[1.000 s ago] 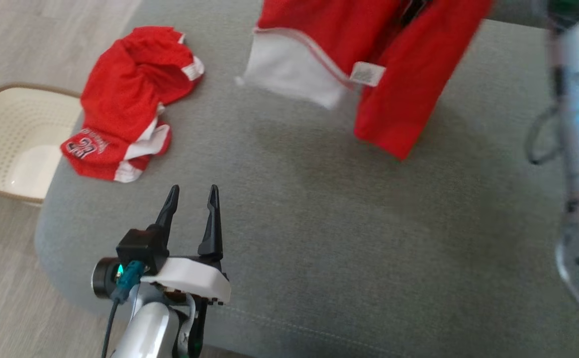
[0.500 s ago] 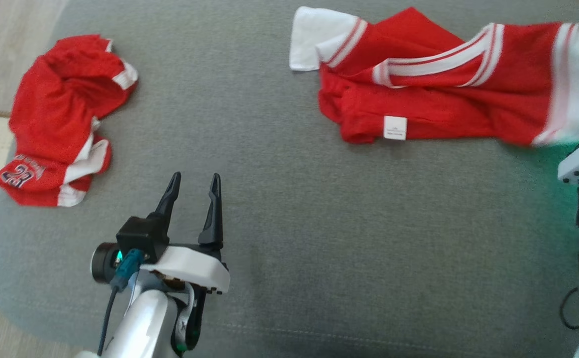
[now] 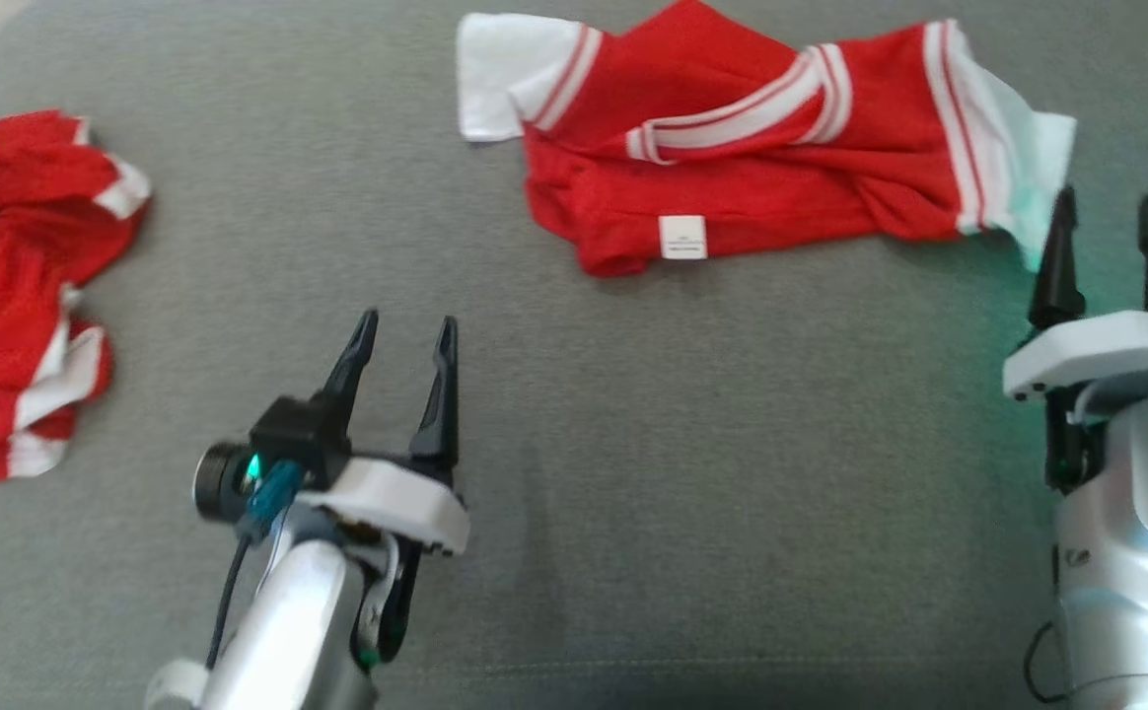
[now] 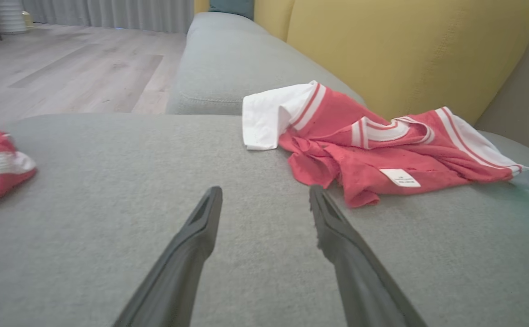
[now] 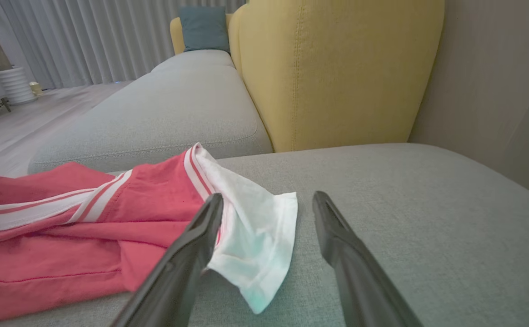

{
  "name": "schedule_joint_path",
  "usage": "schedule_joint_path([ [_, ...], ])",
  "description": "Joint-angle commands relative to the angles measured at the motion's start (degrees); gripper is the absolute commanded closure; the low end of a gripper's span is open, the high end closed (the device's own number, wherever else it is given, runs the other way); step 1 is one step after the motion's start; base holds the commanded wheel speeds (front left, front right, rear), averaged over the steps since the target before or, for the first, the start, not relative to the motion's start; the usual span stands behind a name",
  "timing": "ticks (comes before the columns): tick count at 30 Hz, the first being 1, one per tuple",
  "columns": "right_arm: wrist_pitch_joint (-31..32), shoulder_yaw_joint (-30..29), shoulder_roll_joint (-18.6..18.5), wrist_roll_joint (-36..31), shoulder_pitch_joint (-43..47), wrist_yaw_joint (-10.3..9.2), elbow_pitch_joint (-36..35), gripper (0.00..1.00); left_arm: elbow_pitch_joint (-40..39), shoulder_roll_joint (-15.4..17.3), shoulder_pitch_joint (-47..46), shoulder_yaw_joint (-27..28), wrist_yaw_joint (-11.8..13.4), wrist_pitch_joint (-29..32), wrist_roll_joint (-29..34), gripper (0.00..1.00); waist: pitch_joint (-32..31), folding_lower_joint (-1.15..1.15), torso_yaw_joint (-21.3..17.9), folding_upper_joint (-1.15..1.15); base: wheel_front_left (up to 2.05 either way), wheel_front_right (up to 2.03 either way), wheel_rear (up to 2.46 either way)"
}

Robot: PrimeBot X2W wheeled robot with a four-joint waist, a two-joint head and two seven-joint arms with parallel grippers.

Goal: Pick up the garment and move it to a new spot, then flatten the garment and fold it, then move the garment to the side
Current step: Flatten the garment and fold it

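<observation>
The garment (image 3: 752, 187) is bright red mesh with white stripe trim, a white lining and a small white label (image 3: 682, 237). It lies crumpled on the grey sofa cushion (image 3: 633, 444), stretched left to right. My right gripper (image 3: 1107, 197) stands open just beside the garment's white right end, gripping nothing. In the right wrist view that white corner (image 5: 255, 240) lies between and ahead of the open fingers (image 5: 268, 196). My left gripper (image 3: 408, 319) is open and empty, well short of the garment (image 4: 382, 150), over bare cushion (image 4: 265, 190).
A second red garment with white trim (image 3: 12, 296) lies bunched at the cushion's left side. A yellow backrest (image 5: 337, 68) rises behind the seat. Another grey cushion (image 4: 228, 59) and wooden floor (image 4: 64, 68) lie beyond.
The garment hung from my shut right gripper a second ago; it now lies on the cushion and that gripper has opened. The head camera has swung, shifting the whole picture.
</observation>
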Motion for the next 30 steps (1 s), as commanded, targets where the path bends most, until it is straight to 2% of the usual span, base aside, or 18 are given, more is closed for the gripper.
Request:
schedule_joint_path([
  [1, -0.4, 1.9, 0.6, 0.6, -0.7, -0.05, -2.0, 0.00, -1.5, 0.2, -2.3, 1.2, -0.3, -0.3, 0.2, 0.00, 1.1, 0.00, -1.7, 0.00, 0.00, 0.00, 0.00],
  [9, -0.4, 9.8, 0.7, 8.4, 0.6, -0.05, -4.9, 0.00, 1.7, 0.2, -8.4, -2.2, -1.9, -0.3, -2.0, 0.00, 4.1, 0.00, -7.7, 0.00, 0.00, 0.00, 0.00],
  [16, -0.4, 13.9, 0.7, 12.6, 0.8, -0.05, -6.7, 0.00, 5.1, 0.2, -13.0, -2.8, -3.6, -0.3, -5.7, 0.00, 6.6, 0.00, -12.0, 0.00, 0.00, 0.00, 0.00],
  [20, -0.4, 14.9, 0.7, 13.7, 0.6, -0.05, -7.6, 0.00, 6.4, 0.2, -14.0, -1.9, -3.4, -0.3, -6.7, 0.00, 7.1, 0.00, -13.1, 0.00, 0.00, 0.00, 0.00],
  [25, -0.4, 16.1, 0.7, 15.2, 0.4, -0.05, -8.5, 0.00, 6.9, 0.2, -13.7, 0.5, -1.9, -0.3, -6.9, 0.00, 7.5, 0.00, -13.7, 0.00, 0.00, 0.00, 0.00],
  [30, -0.4, 16.7, 0.7, 15.0, 0.3, -0.05, -9.0, 0.00, 6.9, 0.2, -13.9, 1.0, -2.4, -0.3, -6.8, 0.00, 7.6, 0.00, -13.7, 0.00, 0.00, 0.00, 0.00],
])
